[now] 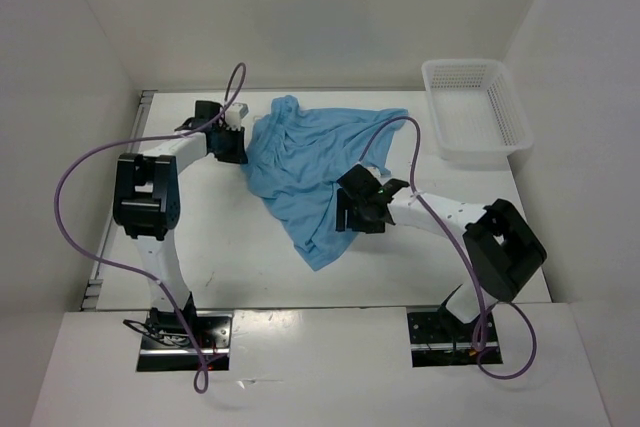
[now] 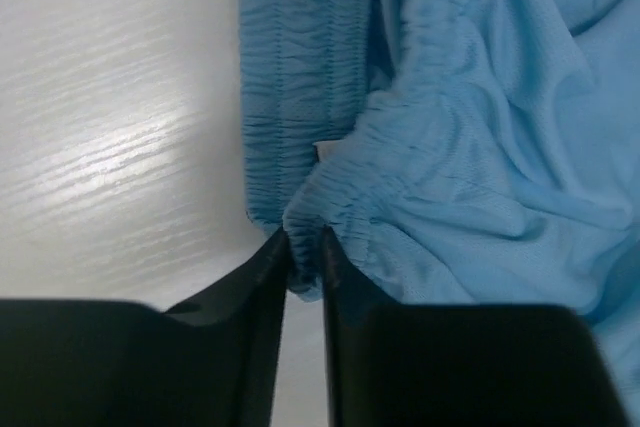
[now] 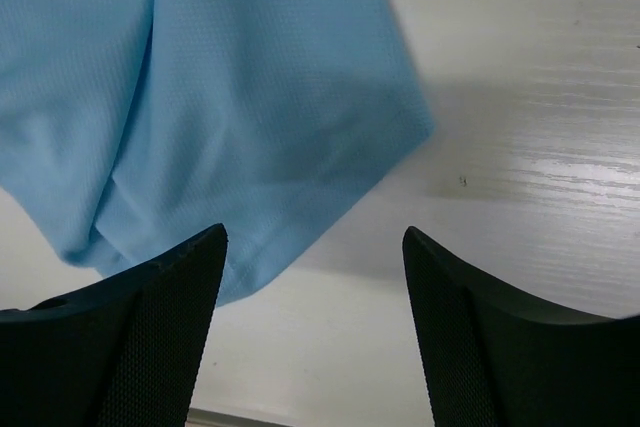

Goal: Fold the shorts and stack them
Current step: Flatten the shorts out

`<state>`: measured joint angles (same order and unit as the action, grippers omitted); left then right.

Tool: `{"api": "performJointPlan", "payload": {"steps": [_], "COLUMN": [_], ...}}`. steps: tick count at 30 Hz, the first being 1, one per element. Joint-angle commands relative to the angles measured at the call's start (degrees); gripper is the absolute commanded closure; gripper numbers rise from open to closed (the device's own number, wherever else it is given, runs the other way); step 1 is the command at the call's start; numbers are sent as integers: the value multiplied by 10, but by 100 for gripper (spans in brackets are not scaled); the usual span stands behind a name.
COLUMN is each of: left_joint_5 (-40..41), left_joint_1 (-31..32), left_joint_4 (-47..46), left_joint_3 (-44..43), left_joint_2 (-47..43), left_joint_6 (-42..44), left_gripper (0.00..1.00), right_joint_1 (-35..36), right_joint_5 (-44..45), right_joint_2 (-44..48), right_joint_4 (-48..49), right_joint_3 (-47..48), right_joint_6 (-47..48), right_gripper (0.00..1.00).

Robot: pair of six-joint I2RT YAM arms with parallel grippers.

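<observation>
The light blue shorts [image 1: 310, 167] lie spread and rumpled on the white table, from the back centre down to a point near the middle. My left gripper [image 1: 232, 144] is at their left edge and is shut on the gathered elastic waistband [image 2: 330, 202], pinched between the black fingers [image 2: 262, 277]. My right gripper [image 1: 362, 209] hovers at the shorts' right lower edge, jaws wide open and empty; a leg hem [image 3: 250, 147] lies just beyond the fingertips [image 3: 190, 267]. No drawstring shows.
A white mesh basket [image 1: 474, 107] stands at the back right of the table [image 1: 230, 247]. White walls close in the left, back and right sides. Purple cables loop from both arms.
</observation>
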<state>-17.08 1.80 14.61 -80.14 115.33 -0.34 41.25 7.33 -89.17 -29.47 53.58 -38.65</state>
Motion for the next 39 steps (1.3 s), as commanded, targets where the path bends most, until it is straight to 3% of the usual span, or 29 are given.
{"api": "performJointPlan", "payload": {"steps": [1, 2, 3, 8, 10, 11, 12, 14, 19, 22, 26, 31, 32, 33, 34, 35, 36, 39], "left_joint_5": [-32, -23, -4, 39, 73, 80, 80, 79, 101, 127, 138, 114, 114, 108, 108, 108, 108, 143], "left_joint_1": [3, 3, 3, 3, 3, 3, 3, 3, 3, 3, 3, 3, 3, 3, 3, 3, 3, 3], "left_joint_4": [-26, -32, -32, -43, -35, -35, -35, -29, 28, 80, 136, 168, 168, 168, 168, 179, 186, 204], "left_joint_3": [5, 27, 41, 128, 166, 180, 190, 214, 220, 234, 251, 294, 302, 302, 302, 294, 286, 239], "left_joint_2": [-13, -24, -48, -128, -165, -189, -200, -230, -284, -328, -350, -350, -344, -344, -335, -328, -328, -353], "left_joint_6": [3, 3, 3, 3, 3, 3, 3, 3, 3, 3, 3, 3, 3, 3, 3, 3, 3, 3], "left_gripper": [78, 96, 100, 100, 100, 100, 100, 100, 100, 100, 100, 100, 100, 95, 45, 13, 0, 0], "right_joint_1": [-2, -2, -2, -2, -2, -2, -2, -2, -53, -138, -180, -220, -220, -233, -241, -241, -247, -247], "right_joint_5": [48, 48, 58, 75, 81, 92, 98, 140, 125, 68, 51, 7, 7, 1, 1, -5, -5, 0], "right_joint_2": [-12, -20, -27, -99, -115, -115, -107, -85, 55, 128, 160, 155, 142, 134, 125, 118, 107, 102], "right_joint_4": [29, 35, 55, 61, 61, 61, 43, 15, -86, -153, -260, -283, -270, -263, -256, -246, -228, -179], "right_joint_3": [-6, -12, -12, 11, 17, 17, 17, 17, 22, 22, 47, 14, 14, 14, 20, 20, 26, 63], "right_joint_6": [-50, -50, -57, -82, -93, -99, -99, -118, -113, -99, -75, -58, -58, -51, -42, -35, -29, -14], "right_gripper": [24, 26, 26, 27, 34, 41, 70, 100, 100, 100, 100, 100, 91, 69, 50, 41, 24, 17]}}
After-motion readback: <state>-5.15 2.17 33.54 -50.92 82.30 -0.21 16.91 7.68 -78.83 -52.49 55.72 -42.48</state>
